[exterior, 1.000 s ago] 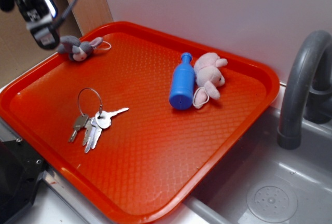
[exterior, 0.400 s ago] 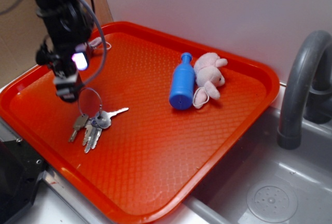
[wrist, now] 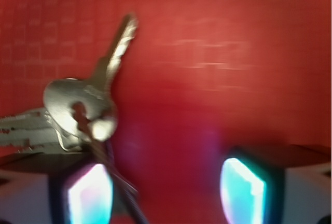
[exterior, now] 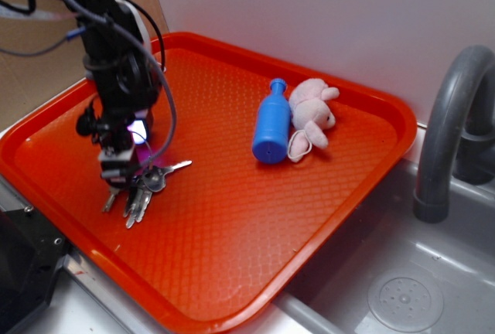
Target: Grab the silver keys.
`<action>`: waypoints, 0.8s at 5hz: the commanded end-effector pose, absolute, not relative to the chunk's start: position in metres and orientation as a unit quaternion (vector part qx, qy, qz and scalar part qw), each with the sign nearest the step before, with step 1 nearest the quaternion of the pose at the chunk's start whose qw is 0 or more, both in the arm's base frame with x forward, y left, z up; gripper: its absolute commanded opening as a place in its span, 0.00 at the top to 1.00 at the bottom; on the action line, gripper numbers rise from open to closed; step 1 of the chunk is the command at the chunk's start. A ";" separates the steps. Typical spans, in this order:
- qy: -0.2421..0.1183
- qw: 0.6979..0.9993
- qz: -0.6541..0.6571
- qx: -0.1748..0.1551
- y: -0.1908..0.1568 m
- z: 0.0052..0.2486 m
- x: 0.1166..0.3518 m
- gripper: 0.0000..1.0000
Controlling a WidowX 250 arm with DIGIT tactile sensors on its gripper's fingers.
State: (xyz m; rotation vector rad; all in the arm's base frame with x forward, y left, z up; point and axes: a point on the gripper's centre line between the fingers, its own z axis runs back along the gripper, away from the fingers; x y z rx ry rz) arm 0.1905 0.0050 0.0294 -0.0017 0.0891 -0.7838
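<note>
1. Since the earlier frames, the gripper [exterior: 121, 170] has come almost straight down onto the silver keys [exterior: 144, 184], which have not shifted.
2. Exterior view: the orange tray [exterior: 309, 218] holds the keys near its left front, a blue bottle [exterior: 271, 127] lying on its side toward the back, and a pink plush toy [exterior: 311, 117] touching the bottle's right side. A grey faucet [exterior: 448, 133] rises over the sink [exterior: 402, 287] to the right of the tray.
3. Wrist view: the gripper [wrist: 166, 190] has its 2 fingers [wrist: 244, 190] spread apart, low over the tray [wrist: 233, 37]. The silver keys [wrist: 83, 105] lie just ahead of the left finger, the wire ring crossing in front of it; nothing is clamped.
</note>
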 end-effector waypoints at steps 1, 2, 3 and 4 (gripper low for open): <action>0.020 0.916 -0.400 -0.026 0.000 0.047 0.189 1.00; 0.024 0.916 -0.400 -0.026 -0.001 0.045 0.191 1.00; 0.018 0.924 -0.382 -0.026 0.003 0.054 0.193 1.00; -0.042 0.963 -0.265 0.000 0.012 0.105 0.182 1.00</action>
